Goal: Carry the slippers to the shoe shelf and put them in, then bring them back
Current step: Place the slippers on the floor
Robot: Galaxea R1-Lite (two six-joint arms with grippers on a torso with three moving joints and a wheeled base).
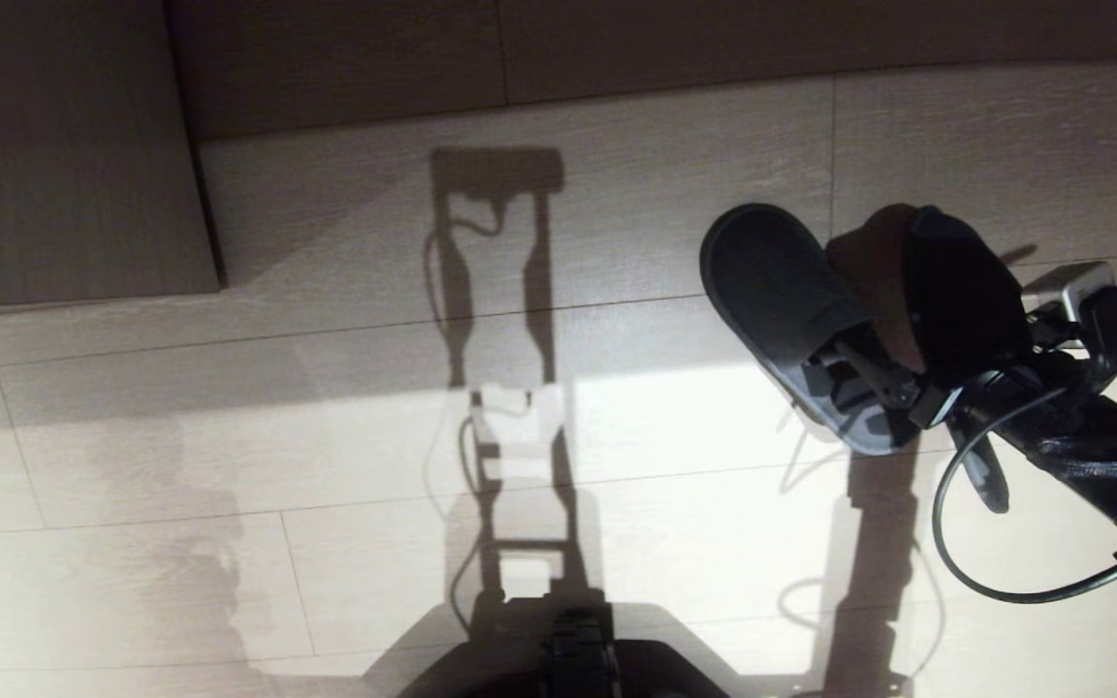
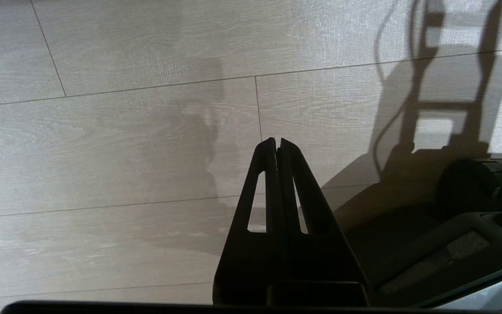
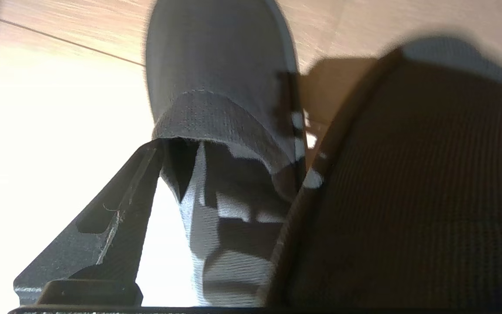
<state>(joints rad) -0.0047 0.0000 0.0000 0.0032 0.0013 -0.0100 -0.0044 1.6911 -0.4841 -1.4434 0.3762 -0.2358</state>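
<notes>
My right gripper (image 1: 869, 373) stands wide, fingers among the slippers (image 1: 781, 291) above the floor (image 1: 326, 436). Whether they are gripped or let go, I cannot tell. Left gripper (image 2: 277, 141) clenched empty, parked; next, confirm slippers settled before withdrawing.

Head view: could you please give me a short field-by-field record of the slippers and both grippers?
slippers: grey pair at the right of the view, one flat, one tilted up
right gripper: fingers spread, one tucked under a slipper's band
left gripper: shut, empty, above the floor
floor: pale wood-look planks, partly sunlit
</notes>
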